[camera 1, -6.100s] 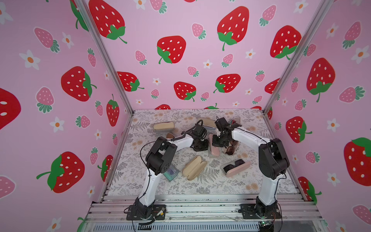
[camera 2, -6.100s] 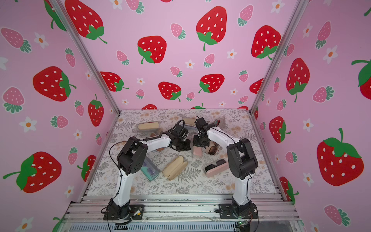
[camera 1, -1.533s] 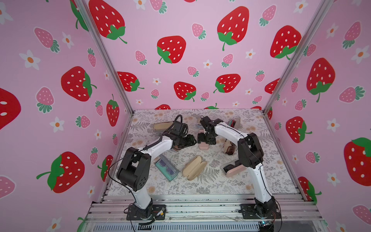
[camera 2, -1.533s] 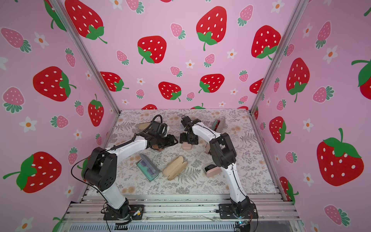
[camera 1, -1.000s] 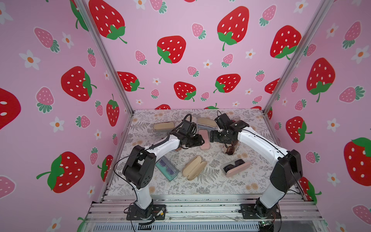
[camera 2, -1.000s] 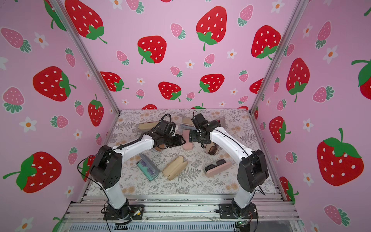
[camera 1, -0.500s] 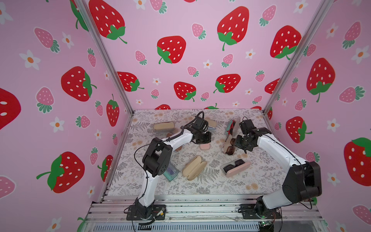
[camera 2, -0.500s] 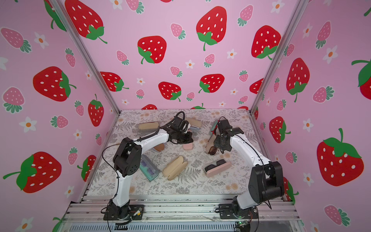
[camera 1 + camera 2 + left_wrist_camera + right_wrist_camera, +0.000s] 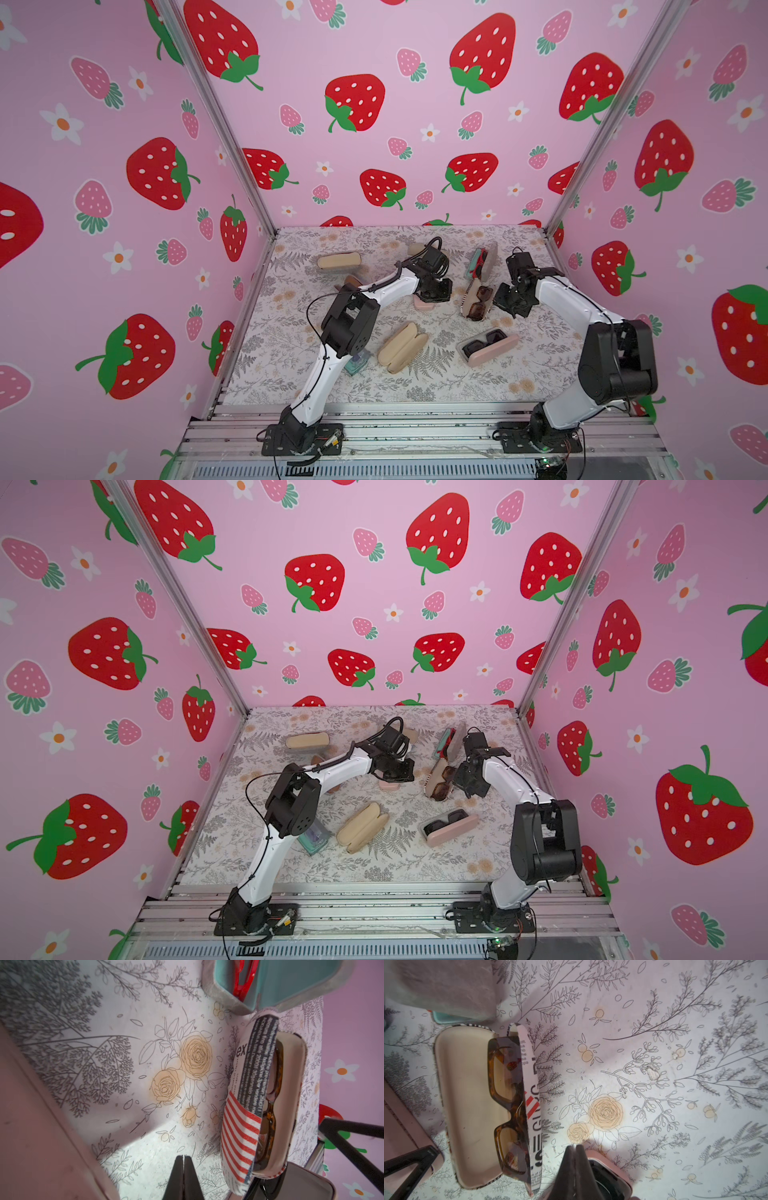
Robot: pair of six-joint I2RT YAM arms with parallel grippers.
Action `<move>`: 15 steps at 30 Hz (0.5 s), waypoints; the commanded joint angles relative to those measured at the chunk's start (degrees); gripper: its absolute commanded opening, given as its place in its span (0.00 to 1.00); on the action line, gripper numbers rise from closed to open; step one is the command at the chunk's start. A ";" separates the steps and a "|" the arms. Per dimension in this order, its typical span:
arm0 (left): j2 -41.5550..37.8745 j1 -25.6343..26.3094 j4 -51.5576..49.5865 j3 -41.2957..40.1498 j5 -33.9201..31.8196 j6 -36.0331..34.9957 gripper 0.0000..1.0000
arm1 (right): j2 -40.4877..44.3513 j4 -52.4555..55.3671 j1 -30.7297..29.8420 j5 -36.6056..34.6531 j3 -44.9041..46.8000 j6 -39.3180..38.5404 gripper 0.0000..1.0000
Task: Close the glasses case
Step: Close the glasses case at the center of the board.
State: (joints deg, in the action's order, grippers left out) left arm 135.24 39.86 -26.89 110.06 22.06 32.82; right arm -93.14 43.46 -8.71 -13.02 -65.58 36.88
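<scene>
An open glasses case (image 9: 478, 301) with a newspaper-and-stripe print lies between my two grippers, in both top views (image 9: 440, 781). Tortoiseshell glasses (image 9: 508, 1105) rest in it against the raised lid, over the cream lining (image 9: 467, 1105). My left gripper (image 9: 434, 293) is shut and empty, left of this case and over a small closed pink case (image 9: 424, 305). In the left wrist view its tips (image 9: 184, 1156) meet over the cloth. My right gripper (image 9: 509, 301) is shut and empty just right of the printed case, tips (image 9: 575, 1146) together.
A pink open case with dark sunglasses (image 9: 486, 347) lies near the front. A grey case with teal lining and red glasses (image 9: 482, 259) stands behind. Beige cases lie at the middle front (image 9: 402, 347) and back left (image 9: 338, 261). A teal case (image 9: 357, 361) sits under the left arm.
Both grippers have stayed shut. The right arm swung from the pink case at the centre to the right of the printed case. The left gripper stays over the pink case.
</scene>
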 commanded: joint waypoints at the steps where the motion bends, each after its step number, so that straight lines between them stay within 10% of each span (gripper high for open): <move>1: 1.54 0.55 -1.69 3.13 0.34 0.31 0.00 | -2.58 -1.86 0.61 1.92 -0.05 -0.04 0.08; 15: 4.88 0.57 -2.28 5.95 0.94 0.50 0.00 | -9.75 -5.83 1.05 7.62 -3.22 -2.92 0.09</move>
State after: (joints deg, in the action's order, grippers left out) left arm 139.28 40.18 -27.81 113.19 22.11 32.95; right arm -102.39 38.70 -7.97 -7.94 -67.00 35.55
